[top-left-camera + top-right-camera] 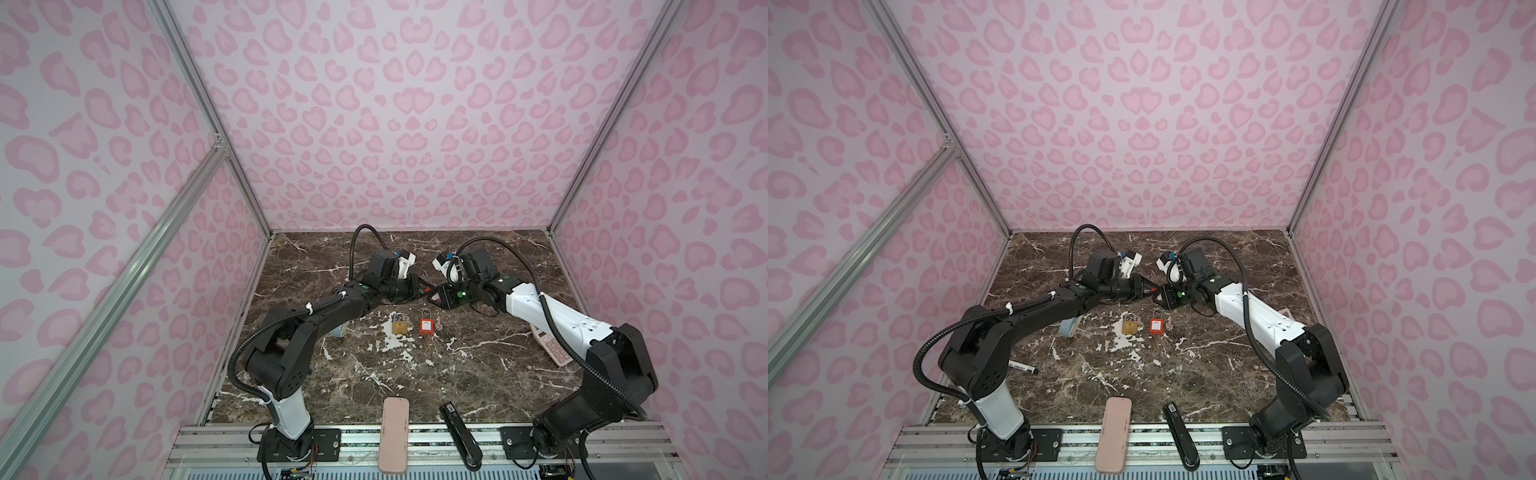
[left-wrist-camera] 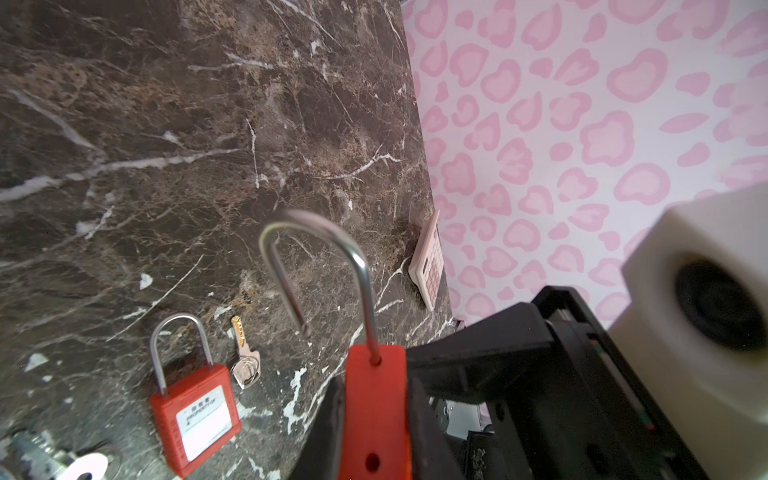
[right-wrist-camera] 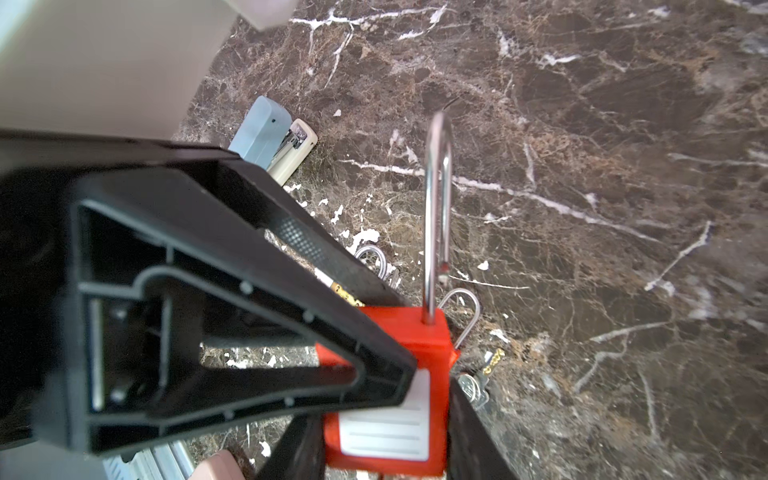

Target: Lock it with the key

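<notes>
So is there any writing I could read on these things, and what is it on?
"PROPERTY OF": white label on the red padlock lying on the table.
Characters above that: too blurred to read.
Label on the held padlock: blank lines only, no words.
Keys of the calculator, and the brass padlock: too small to read.

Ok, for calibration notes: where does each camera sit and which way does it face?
Top views: high in front, looking down and back over the table; left arm and right arm show whole.
Left wrist: on that arm, looking along the left hand at the held red padlock; its fingers show.
Right wrist: likewise along the right hand; its fingers and a left finger show.
Both wrist views share the padlock's open shackle and the key.
</notes>
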Action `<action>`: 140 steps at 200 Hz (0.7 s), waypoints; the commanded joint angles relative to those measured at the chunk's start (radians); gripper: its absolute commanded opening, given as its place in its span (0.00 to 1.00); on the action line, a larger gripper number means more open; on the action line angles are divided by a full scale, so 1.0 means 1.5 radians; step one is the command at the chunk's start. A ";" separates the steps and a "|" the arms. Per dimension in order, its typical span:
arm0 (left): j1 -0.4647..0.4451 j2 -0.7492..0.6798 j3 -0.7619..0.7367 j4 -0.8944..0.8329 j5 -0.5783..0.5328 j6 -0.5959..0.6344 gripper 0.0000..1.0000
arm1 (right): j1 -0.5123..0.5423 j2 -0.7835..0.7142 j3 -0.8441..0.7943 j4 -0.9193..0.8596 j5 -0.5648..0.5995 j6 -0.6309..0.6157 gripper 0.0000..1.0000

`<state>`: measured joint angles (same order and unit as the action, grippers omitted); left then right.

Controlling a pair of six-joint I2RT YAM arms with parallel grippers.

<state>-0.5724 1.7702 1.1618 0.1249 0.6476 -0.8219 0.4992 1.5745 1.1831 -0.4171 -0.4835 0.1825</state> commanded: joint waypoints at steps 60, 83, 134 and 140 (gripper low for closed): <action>0.002 -0.017 -0.010 0.074 0.005 -0.033 0.08 | -0.041 -0.075 -0.047 0.101 -0.025 0.037 0.66; 0.005 -0.021 -0.031 0.139 0.004 -0.078 0.09 | -0.089 -0.120 -0.112 0.222 -0.062 0.138 0.68; 0.008 -0.059 -0.062 0.245 -0.034 -0.142 0.09 | -0.164 -0.144 -0.229 0.521 -0.159 0.422 0.72; 0.010 -0.065 -0.067 0.254 -0.039 -0.147 0.09 | -0.164 -0.138 -0.236 0.545 -0.171 0.447 0.72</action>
<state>-0.5629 1.7130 1.0775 0.3500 0.6216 -0.9813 0.2676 1.3487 0.8635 0.1291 -0.6422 0.6094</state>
